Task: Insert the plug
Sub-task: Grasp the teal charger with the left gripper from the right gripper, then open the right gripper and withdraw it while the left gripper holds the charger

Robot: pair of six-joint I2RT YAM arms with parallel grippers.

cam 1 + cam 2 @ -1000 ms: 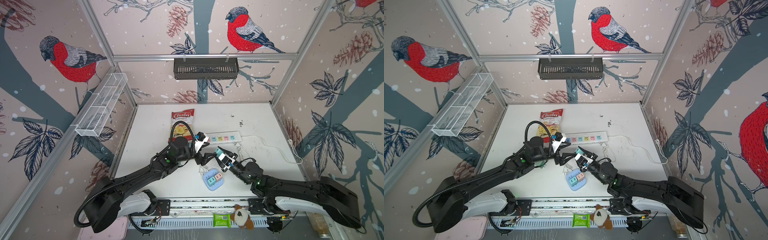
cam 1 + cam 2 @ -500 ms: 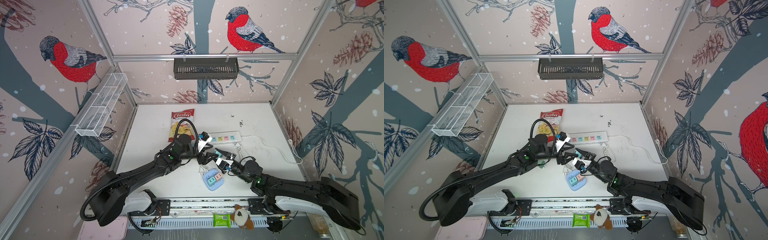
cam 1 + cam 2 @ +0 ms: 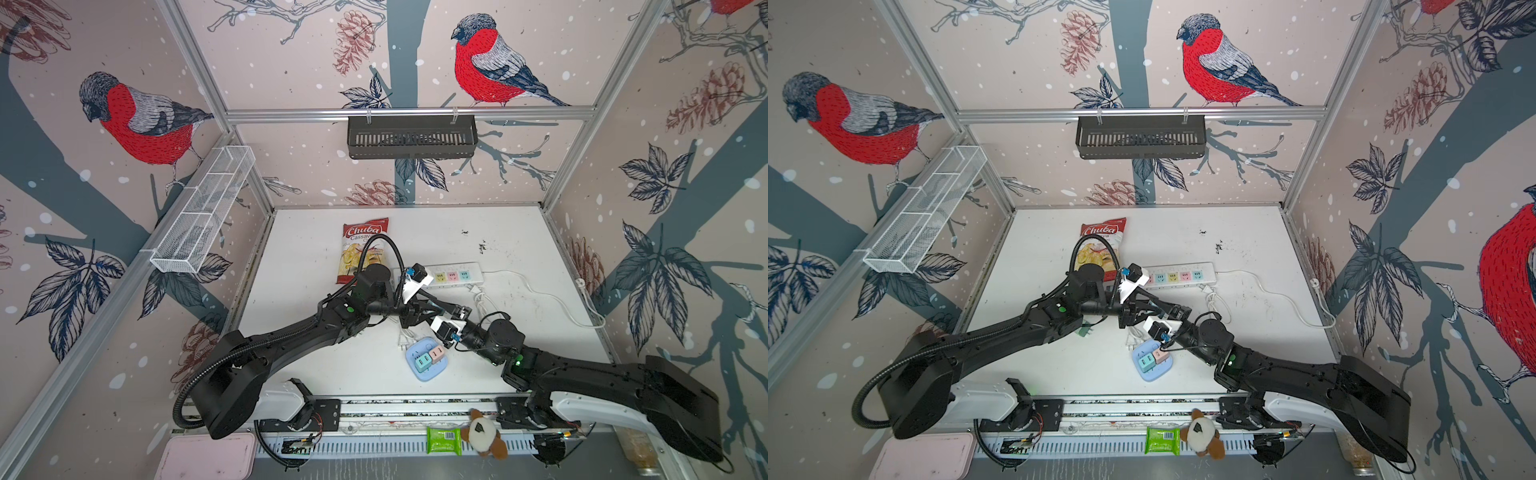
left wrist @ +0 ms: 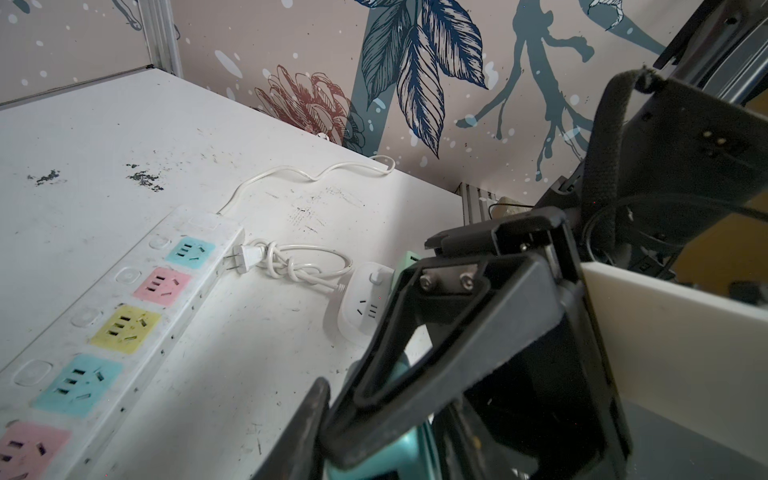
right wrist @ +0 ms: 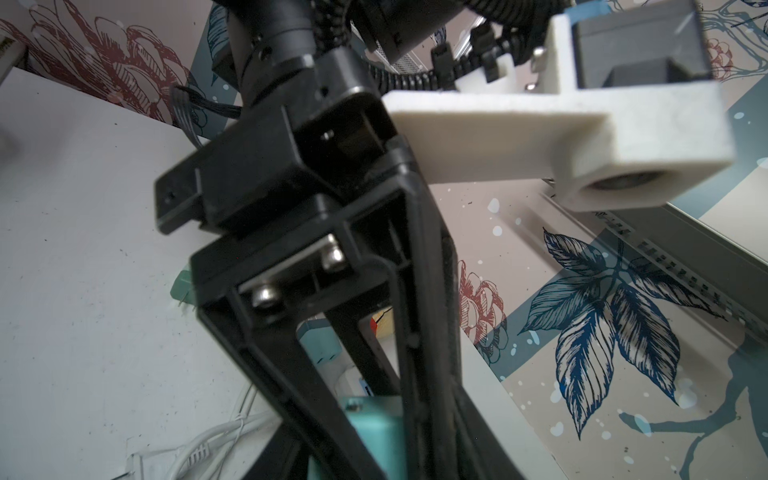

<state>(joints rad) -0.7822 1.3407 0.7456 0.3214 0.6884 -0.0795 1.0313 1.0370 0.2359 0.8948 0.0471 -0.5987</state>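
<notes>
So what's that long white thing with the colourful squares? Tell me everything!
It's a power strip: a long white plastic bar lying flat on the table. Pastel sockets run along it, teal, pink, yellow, each beside a round button, all seen ones empty. A white cord leaves its end.

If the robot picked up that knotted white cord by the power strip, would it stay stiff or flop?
Probably flop: the white cord lies in loose curves, so it looks soft. Being knotted, its loops should stay bundled. It looks thin and light, so a push would likely slide it across the table.
</notes>
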